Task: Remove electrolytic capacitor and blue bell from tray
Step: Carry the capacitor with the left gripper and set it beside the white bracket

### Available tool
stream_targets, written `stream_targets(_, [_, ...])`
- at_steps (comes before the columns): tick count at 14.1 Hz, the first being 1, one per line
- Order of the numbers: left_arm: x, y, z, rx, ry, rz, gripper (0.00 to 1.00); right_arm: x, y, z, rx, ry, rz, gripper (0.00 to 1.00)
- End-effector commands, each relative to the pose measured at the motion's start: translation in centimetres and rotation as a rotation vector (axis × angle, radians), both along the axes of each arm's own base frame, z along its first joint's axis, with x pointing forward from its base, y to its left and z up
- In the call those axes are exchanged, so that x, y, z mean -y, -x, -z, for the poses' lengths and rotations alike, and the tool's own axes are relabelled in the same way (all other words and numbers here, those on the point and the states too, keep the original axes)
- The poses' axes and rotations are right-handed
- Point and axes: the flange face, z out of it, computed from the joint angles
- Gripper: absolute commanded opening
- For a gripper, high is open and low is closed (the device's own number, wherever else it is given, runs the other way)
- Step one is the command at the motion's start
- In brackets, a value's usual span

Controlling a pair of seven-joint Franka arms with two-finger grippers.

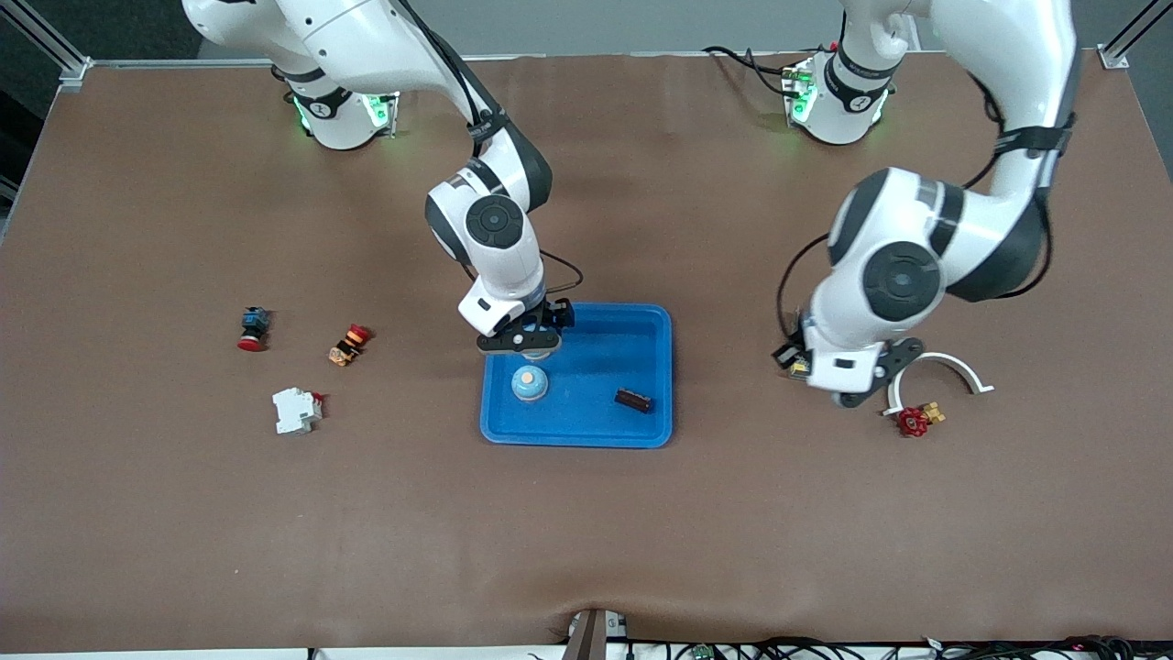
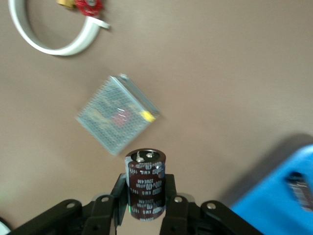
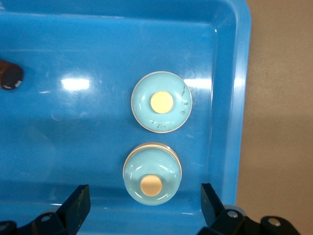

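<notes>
Capacitor (image 2: 145,182) clamped in left pincer (image 2: 145,205), base hidden; right pincer (image 3: 145,196) apart.

Dark capacitor (image 2: 145,185) held upright; two bells (image 3: 162,102) in tray (image 3: 234,58).

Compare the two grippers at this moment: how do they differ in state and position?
The left gripper is shut on a dark capacitor, held up over bare table beside a mesh-covered box. The right gripper is open and holds nothing, hanging over the blue tray, above two light-blue bells. Both point downward.
</notes>
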Motion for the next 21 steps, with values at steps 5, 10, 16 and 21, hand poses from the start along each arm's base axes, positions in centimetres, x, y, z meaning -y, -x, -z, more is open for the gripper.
stream_targets(5, [-9.1,3.7,5.4,-0.092,-0.086,0.067,0.0,-0.3,0.0,2.9,0.009,-0.001,-0.021,1.0])
stream_targets(10, [-15.7,6.1,12.1,-0.072,-0.102,0.085,0.0,-0.2,0.0,4.0,0.007,0.003,-0.021,1.0])
stream_targets(16, [-19.3,7.7,18.1,-0.031,-0.096,0.107,0.0,-0.2,-0.1,4.8,0.017,-0.004,-0.022,1.0])
stream_targets(21, [-19.3,7.0,19.3,-0.012,-0.093,0.113,0.85,-0.1,-0.1,5.2,0.015,0.001,-0.023,1.0])
